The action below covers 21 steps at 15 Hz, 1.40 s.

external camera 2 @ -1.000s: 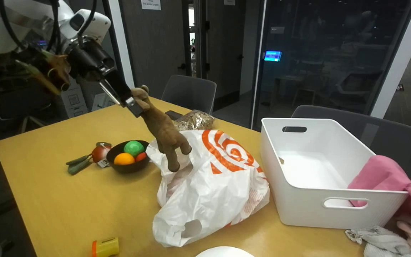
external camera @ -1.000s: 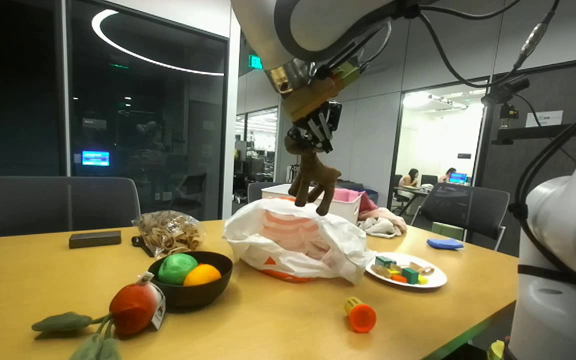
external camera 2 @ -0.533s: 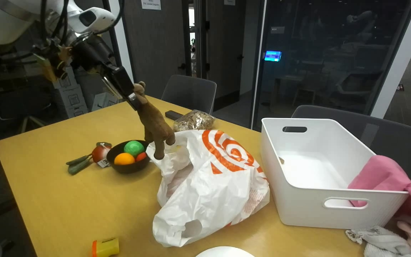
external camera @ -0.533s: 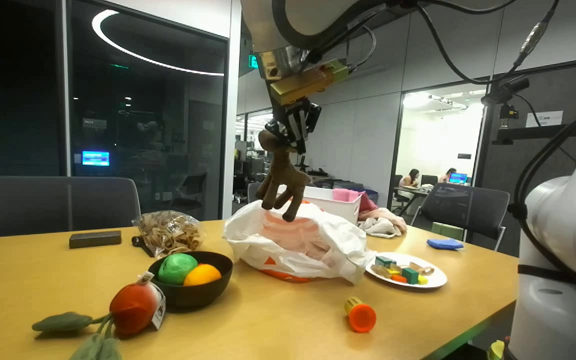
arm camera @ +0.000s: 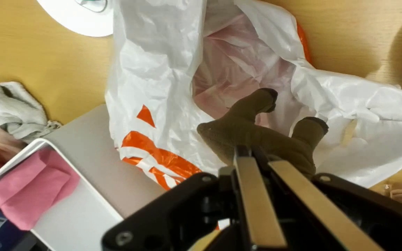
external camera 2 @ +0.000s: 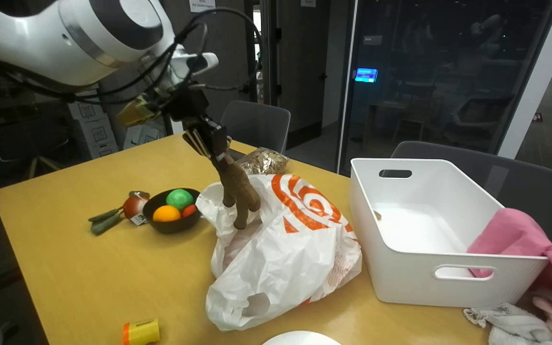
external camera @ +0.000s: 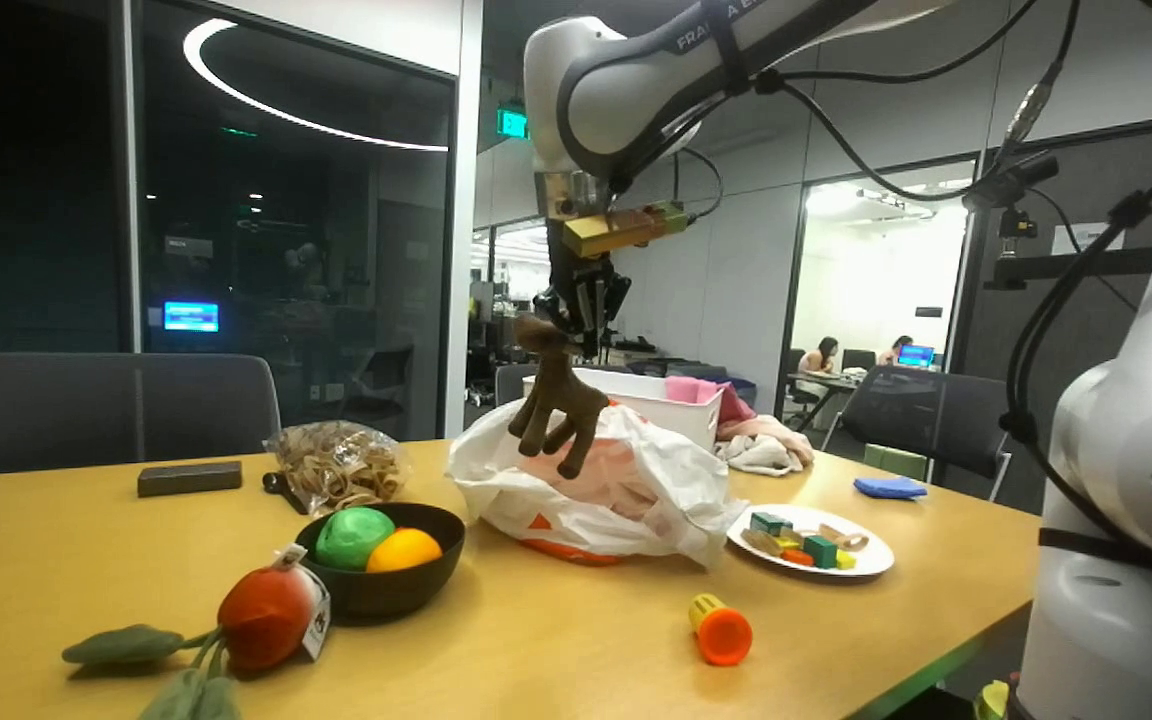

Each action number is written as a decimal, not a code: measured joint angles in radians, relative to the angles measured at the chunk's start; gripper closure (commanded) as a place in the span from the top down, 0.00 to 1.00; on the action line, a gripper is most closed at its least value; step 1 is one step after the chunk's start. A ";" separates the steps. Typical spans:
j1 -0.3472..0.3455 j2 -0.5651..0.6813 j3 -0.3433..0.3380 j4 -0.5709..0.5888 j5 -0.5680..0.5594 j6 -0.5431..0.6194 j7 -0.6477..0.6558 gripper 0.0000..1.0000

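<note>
We log the hand [arm camera: 251, 154] clamped on a brown plush four-legged toy [external camera: 561, 393], near its head, probably so the stubby legs hang free. It's over the gaping mouth of the white plastic bag [external camera 2: 295, 268]; we can't tell if the feet touch. Thin, crinkly film likely explains why the bag slumps on the counter [external camera 2: 79, 268]. Beside the bag: a round dark bowl [external camera: 386, 593] and rigid white bin [external camera 2: 410, 278], soft pink cloth [external camera 2: 511, 235] draped over its rim.

Office: glass wall [external camera: 336, 230], mesh chairs [external camera: 101, 410], people [external camera: 816, 358] at desk [external camera: 829, 381] beyond.
</note>
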 measured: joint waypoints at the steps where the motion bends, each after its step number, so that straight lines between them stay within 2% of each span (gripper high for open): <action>1: -0.011 0.007 -0.014 -0.006 0.037 0.021 -0.039 0.03; 4: -0.035 0.018 -0.043 -0.016 0.155 0.048 -0.145 0.03; 7: -0.048 0.028 -0.050 -0.019 0.224 0.051 -0.212 0.04; 11: -0.006 0.102 0.031 -0.019 0.303 0.065 -0.159 0.05; 15: 0.028 0.207 0.089 -0.014 0.271 0.078 -0.057 0.05; 21: 0.050 0.240 0.092 -0.006 0.110 -0.016 0.189 0.05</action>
